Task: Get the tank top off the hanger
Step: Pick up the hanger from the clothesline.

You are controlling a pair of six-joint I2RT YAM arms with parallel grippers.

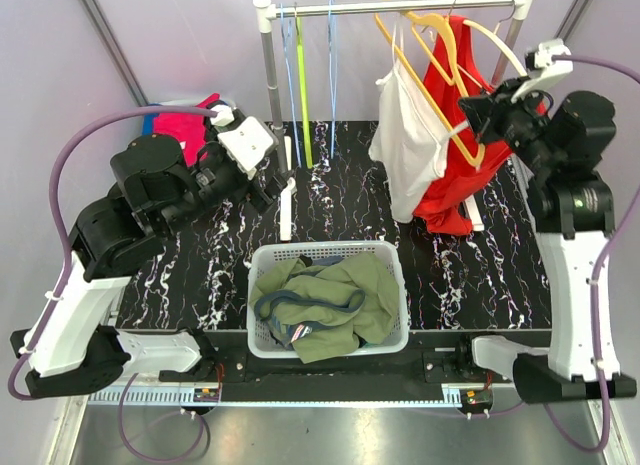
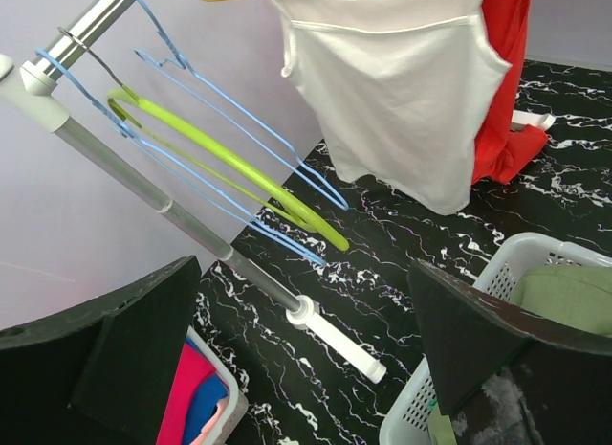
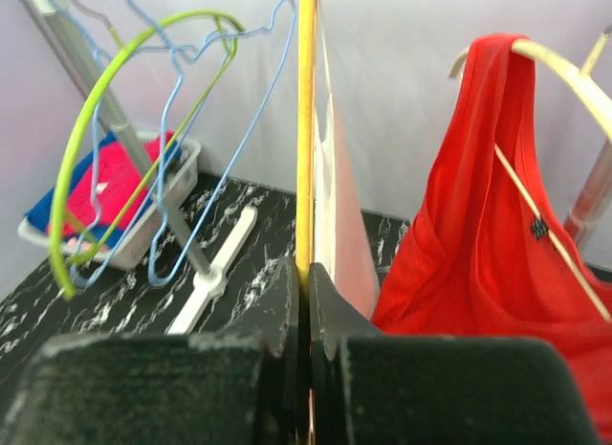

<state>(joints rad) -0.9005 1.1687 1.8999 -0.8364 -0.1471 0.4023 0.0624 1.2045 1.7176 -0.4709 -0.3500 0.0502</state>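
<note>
A white tank top [image 1: 412, 150] hangs on a yellow hanger [image 1: 430, 85] from the rack rail [image 1: 400, 5]. Behind it a red tank top [image 1: 455, 175] hangs on a cream hanger. My right gripper [image 1: 478, 125] is shut on the yellow hanger's lower arm. In the right wrist view the jaws [image 3: 307, 273] pinch the yellow hanger [image 3: 306, 129], with the white tank top [image 3: 335, 215] just to its right and the red tank top [image 3: 478, 225] further right. My left gripper [image 2: 304, 266] stands wide open and empty, raised by the rack's left post, facing the white tank top [image 2: 402, 91].
A white basket [image 1: 327, 248] holding green clothes sits at the table's front middle. A bin of pink and blue clothes [image 1: 180, 120] is at the back left. Empty blue and green hangers [image 1: 300, 85] hang on the rail's left end, near the rack's white foot [image 2: 335, 340].
</note>
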